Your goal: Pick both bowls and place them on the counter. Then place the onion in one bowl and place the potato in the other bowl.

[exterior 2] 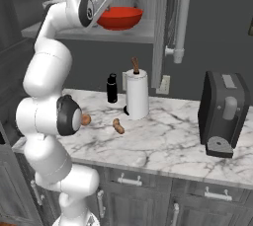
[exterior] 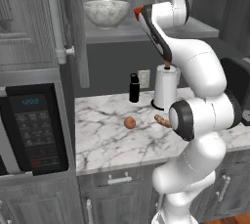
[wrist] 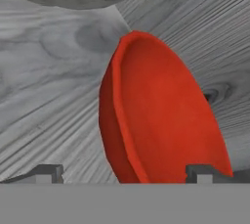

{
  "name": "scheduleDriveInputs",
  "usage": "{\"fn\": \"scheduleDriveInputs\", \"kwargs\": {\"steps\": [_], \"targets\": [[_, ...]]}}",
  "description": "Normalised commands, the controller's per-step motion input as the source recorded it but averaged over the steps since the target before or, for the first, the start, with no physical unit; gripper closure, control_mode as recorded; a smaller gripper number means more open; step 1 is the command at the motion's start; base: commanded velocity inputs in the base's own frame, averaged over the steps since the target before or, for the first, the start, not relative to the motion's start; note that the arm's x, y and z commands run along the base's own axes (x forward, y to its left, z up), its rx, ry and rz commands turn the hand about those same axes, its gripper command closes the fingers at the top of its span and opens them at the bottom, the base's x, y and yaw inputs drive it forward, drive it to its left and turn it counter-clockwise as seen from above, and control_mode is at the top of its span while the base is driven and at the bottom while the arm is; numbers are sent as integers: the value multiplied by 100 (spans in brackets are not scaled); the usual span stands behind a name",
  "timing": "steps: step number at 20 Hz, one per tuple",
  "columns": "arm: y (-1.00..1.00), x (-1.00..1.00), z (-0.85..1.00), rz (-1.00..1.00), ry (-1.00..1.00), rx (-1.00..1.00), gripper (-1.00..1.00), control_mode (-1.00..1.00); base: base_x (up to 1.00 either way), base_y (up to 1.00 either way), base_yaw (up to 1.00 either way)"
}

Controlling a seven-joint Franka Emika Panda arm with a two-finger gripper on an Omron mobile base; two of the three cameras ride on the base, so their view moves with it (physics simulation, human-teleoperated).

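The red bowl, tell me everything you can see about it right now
The red bowl is wide, shallow and glossy, plain red inside and out, with a thin rim and nothing visible in it. It sits upright on the grey shelf, above the counter. The open gripper is right at it, one fingertip on each side of its rim, not closed on it. The marble bowl stands apart from it along the shelf.

A home kitchen is showing itself here: a white marble counter is running over grey drawer fronts, a black microwave is sitting built in at the left, and a coffee machine is standing at the right. A paper towel roll is standing by the wall outlet, and bowls are sitting on a grey shelf above.
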Motion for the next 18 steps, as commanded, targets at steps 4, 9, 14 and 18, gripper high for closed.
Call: {"fn": "scheduleDriveInputs", "kwargs": {"steps": [4, 9, 14, 18], "targets": [[-4, 41, 0, 1, 3, 0, -100, -100, 0, 0, 0], [0, 16, -5, 0, 1, 0, -100, -100, 0, 0, 0], [0, 3, -11, 0, 1, 0, -100, -100, 0, 0, 0], [0, 0, -20, 0, 2, 0, -100, -100, 0, 0, 0]]}}
